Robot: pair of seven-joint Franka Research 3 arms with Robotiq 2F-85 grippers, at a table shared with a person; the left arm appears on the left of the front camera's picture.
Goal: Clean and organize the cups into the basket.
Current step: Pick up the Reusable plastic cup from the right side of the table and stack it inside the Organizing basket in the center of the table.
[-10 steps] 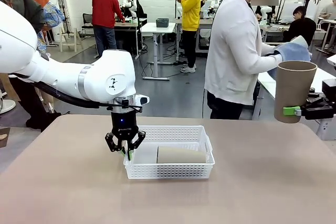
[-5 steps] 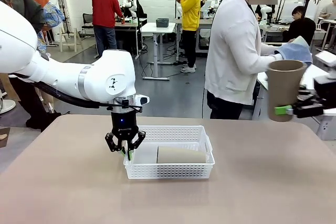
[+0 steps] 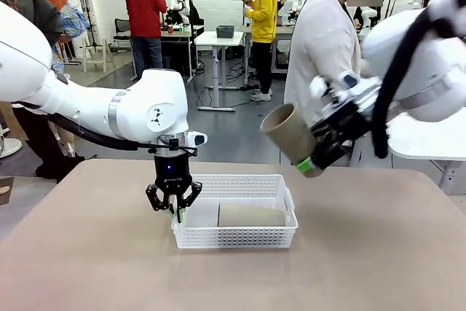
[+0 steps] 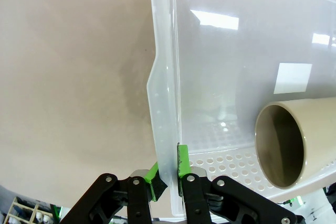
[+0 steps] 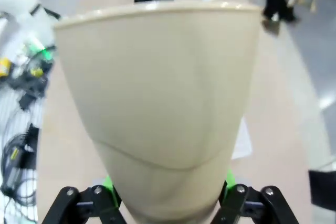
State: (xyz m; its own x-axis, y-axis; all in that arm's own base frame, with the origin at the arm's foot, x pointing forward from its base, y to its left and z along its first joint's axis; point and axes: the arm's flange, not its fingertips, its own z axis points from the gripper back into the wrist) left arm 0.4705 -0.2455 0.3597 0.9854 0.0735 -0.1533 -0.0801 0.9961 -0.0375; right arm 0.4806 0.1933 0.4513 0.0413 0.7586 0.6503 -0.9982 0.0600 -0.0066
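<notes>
The white plastic basket [image 3: 234, 232] stands mid-table with one tan cup [image 3: 251, 215] lying on its side inside; that cup's open mouth shows in the left wrist view [image 4: 286, 145]. My left gripper [image 3: 175, 211] is shut on the basket's left wall [image 4: 164, 103], one pad on each side of the rim. My right gripper [image 3: 309, 165] is shut on the lower part of a second tan cup [image 3: 285, 130], held tilted in the air above and right of the basket, mouth toward the upper left. From the right wrist, this cup [image 5: 163, 93] sits between the green pads.
A person in a white top [image 3: 324, 71] stands at the far side of the table. The brown tabletop [image 3: 378, 253] lies bare in front of and to the right of the basket. Other people and tables are far behind.
My right arm has swung in from the far right edge toward the middle, carrying the tan cup from upright to tilted. The left gripper and basket have not moved.
</notes>
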